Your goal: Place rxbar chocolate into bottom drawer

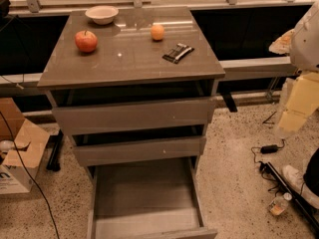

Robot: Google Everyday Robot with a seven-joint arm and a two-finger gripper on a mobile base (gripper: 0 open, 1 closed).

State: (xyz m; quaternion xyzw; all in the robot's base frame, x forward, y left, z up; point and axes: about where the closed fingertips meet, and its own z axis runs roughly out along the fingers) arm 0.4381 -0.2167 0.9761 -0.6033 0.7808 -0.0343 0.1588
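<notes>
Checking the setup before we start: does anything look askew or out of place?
Only the rxbar chocolate lies at a slant on the cabinet top; the bottom drawer stands open. The gripper is at the view's right edge.

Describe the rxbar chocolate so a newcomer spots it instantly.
On the grey cabinet top, right of centre near the orange fruit, lies the rxbar chocolate. It is the only flat, black, white-striped thing there; the rest are round. The gripper is off at the view's right edge.
</notes>
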